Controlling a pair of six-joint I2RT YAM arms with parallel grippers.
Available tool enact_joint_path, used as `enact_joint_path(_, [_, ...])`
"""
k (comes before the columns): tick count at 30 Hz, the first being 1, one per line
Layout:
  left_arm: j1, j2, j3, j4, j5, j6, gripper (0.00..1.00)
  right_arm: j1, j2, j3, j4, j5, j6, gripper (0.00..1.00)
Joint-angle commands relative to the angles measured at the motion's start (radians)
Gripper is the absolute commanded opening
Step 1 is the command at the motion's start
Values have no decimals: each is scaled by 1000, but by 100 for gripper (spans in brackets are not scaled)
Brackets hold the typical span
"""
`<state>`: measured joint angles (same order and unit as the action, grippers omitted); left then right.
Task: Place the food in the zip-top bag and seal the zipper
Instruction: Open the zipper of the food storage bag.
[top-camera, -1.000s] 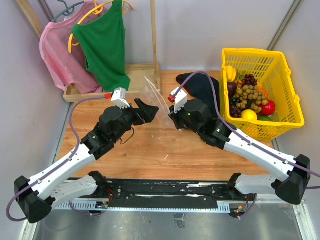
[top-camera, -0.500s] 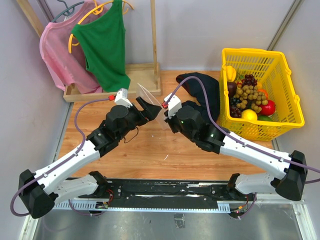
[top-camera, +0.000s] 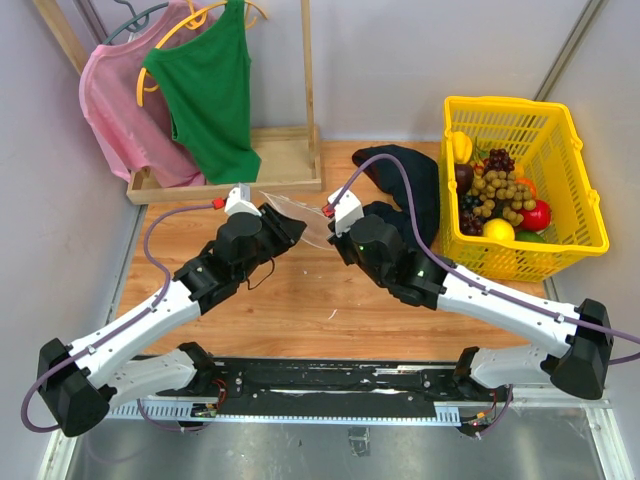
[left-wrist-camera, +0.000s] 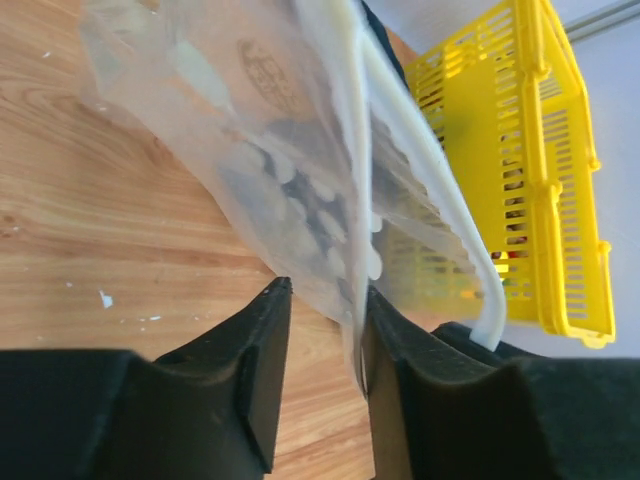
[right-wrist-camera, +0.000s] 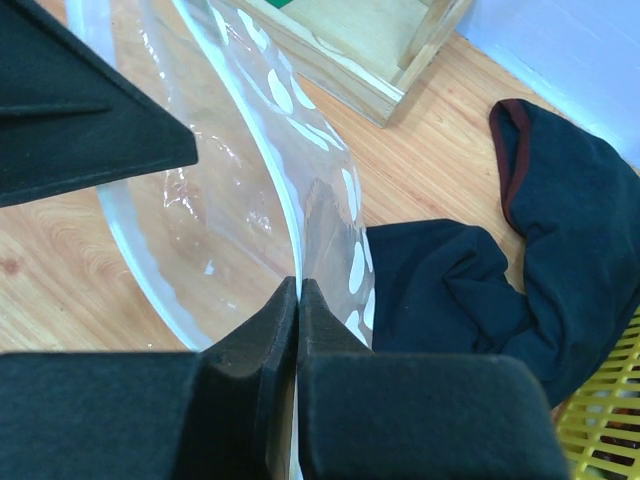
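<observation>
The clear zip-top bag (top-camera: 301, 212) hangs between my two grippers above the wooden table. My right gripper (right-wrist-camera: 299, 283) is shut on its rim beside the white zipper (right-wrist-camera: 283, 165), and the mouth (right-wrist-camera: 200, 215) gapes open. My left gripper (left-wrist-camera: 322, 295) has its jaws a little apart around the opposite edge of the bag (left-wrist-camera: 270, 150). The film rests against one finger (left-wrist-camera: 385, 330), with a gap to the other. The food lies in the yellow basket (top-camera: 577, 190): longan cluster (top-camera: 495, 190), grapes (top-camera: 498, 159), lemon (top-camera: 498, 230), apple (top-camera: 539, 215), banana (top-camera: 460, 146).
A dark navy cloth (top-camera: 412, 178) lies crumpled behind my right gripper (top-camera: 334, 227), next to the basket. A wooden rack base (top-camera: 285, 150) stands at the back, with a pink top (top-camera: 115, 105) and a green top (top-camera: 210, 95) on hangers above it.
The left gripper has moved slightly down with the bag, which now lies flatter and lower. The left jaws have narrowed from wide open round the bag's edge.
</observation>
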<state>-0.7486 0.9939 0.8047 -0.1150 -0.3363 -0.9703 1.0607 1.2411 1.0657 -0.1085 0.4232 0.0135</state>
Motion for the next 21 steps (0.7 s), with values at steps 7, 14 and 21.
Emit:
enact_joint_path(7, [-8, 20, 16, -24, 9, -15, 41, 33, 6, -26, 76, 59, 27, 1])
enact_joint_path(14, [-8, 43, -7, 0, 33, -80, 45, 54, 20, -66, 167, 84, 92, 0])
enact_joint_path(21, [-8, 26, 10, -67, -27, -60, 21, 61, -5, -134, 252, 124, 115, 0])
